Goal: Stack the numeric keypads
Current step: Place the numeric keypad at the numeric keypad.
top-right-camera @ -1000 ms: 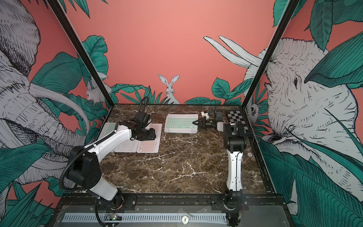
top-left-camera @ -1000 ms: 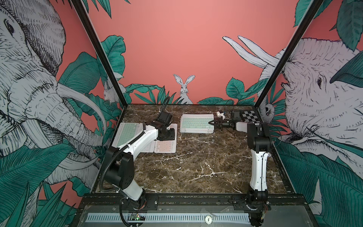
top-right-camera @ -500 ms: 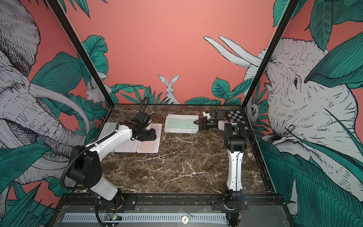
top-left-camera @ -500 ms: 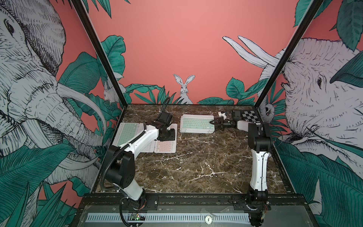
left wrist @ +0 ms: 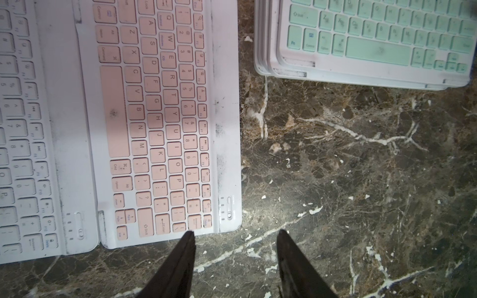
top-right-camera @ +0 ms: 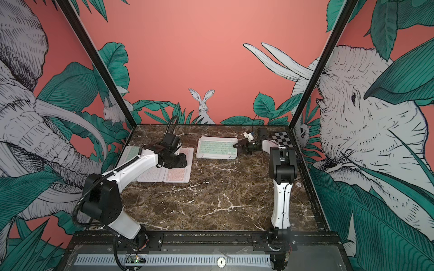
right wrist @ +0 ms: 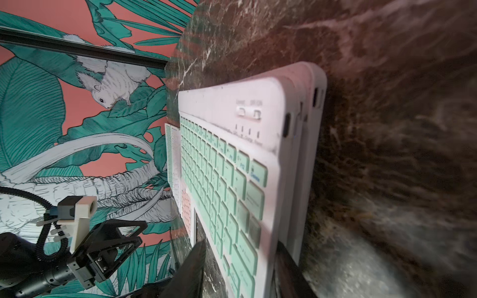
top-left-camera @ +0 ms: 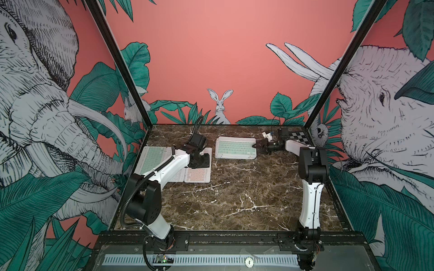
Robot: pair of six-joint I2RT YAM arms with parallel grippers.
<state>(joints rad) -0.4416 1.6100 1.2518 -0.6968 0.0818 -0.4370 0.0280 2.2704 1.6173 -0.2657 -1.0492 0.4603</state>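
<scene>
A stack of mint-keyed keyboards [top-left-camera: 236, 147] [top-right-camera: 217, 147] lies at the back middle of the marble table. My right gripper [top-left-camera: 254, 146] [right wrist: 241, 245] is at the stack's right edge, open, one finger over the keys of the top keyboard [right wrist: 219, 180] and the other behind its rim. A pink-keyed keyboard [top-left-camera: 197, 174] [left wrist: 160, 116], a white-keyed one [top-right-camera: 150, 174] [left wrist: 23, 129] and a green-keyed one [top-left-camera: 151, 157] lie side by side at the left. My left gripper [top-left-camera: 199, 162] [left wrist: 235, 233] hovers open at the pink keyboard's near right corner, holding nothing.
A black-and-white checkered board [top-left-camera: 298, 136] [top-right-camera: 280, 137] lies in the back right corner behind the right arm. The left arm reaches across the white and green keyboards and hides parts of them. Bare marble [top-left-camera: 234, 199] spreads across the front half. Walls enclose three sides.
The right gripper's jaws have spread apart at the stack's right edge. The left arm and the keyboards have not visibly moved.
</scene>
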